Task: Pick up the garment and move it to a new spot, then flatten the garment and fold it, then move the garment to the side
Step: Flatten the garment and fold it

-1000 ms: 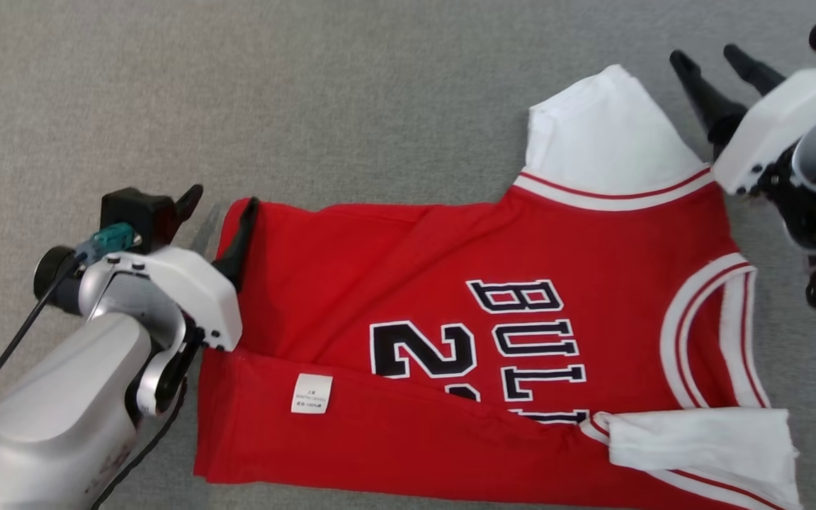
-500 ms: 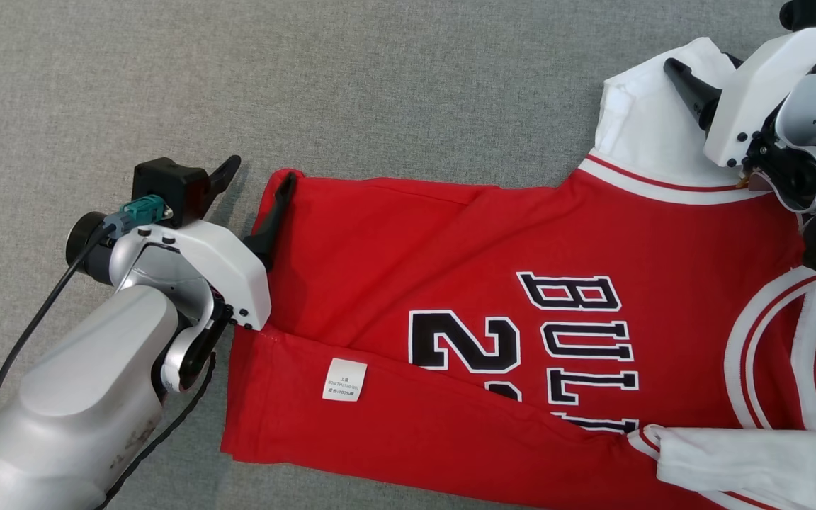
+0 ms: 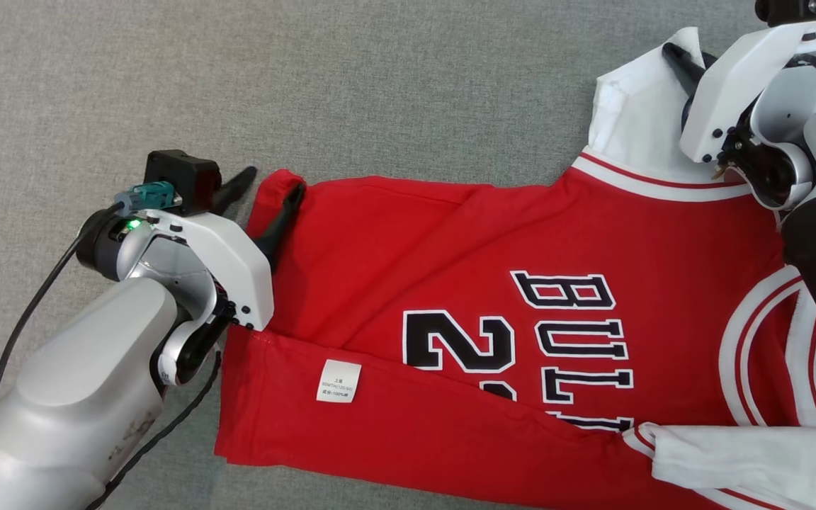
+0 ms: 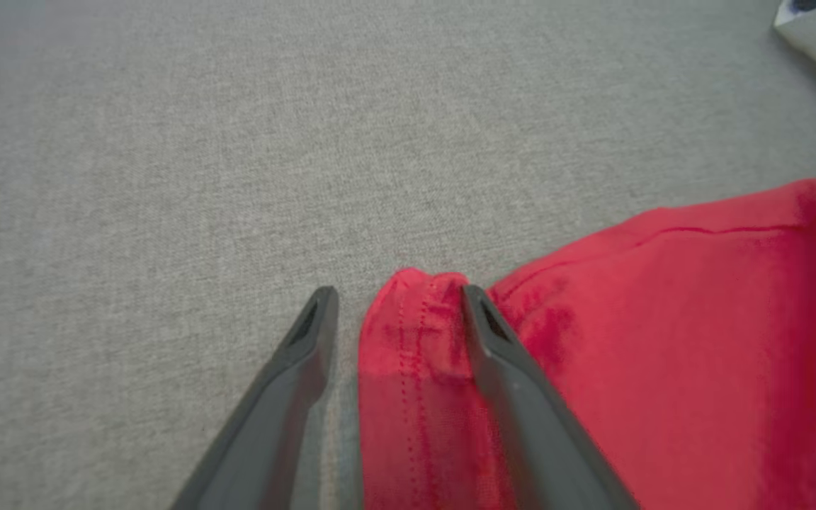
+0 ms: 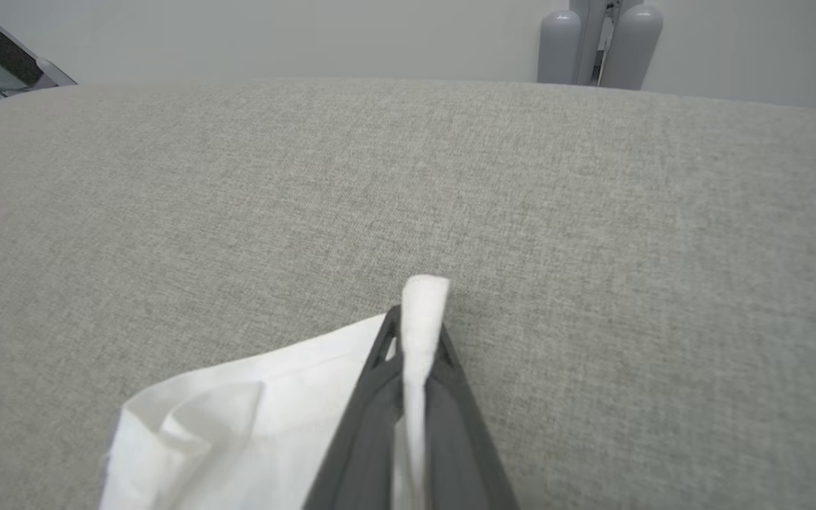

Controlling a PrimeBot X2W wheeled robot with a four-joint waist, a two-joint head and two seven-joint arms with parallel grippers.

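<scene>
The garment (image 3: 450, 283) is a red jersey with black-and-white lettering and white sleeves, lying flat on a grey cloth surface (image 3: 380, 85). My left gripper (image 3: 273, 183) stands open at the jersey's left hem corner. In the left wrist view that red hem corner (image 4: 415, 333) bunches between the spread fingers of the left gripper (image 4: 397, 294). At the upper right, my right gripper (image 3: 677, 53) is on the far white sleeve (image 3: 635, 120). The right wrist view shows the right gripper (image 5: 415, 319) shut on a thin fold of that white sleeve (image 5: 238, 418).
The grey surface stretches away beyond the jersey to a rounded far edge (image 5: 380, 85) with a pale wall behind. Two grey cylinders (image 5: 599, 42) stand past that edge. A black cable (image 3: 25, 326) trails from my left wrist. The near white sleeve (image 3: 748, 460) lies folded at lower right.
The head camera has shifted. My right gripper came from beside the white sleeve onto its edge and closed on it. The left gripper still straddles the hem corner, open.
</scene>
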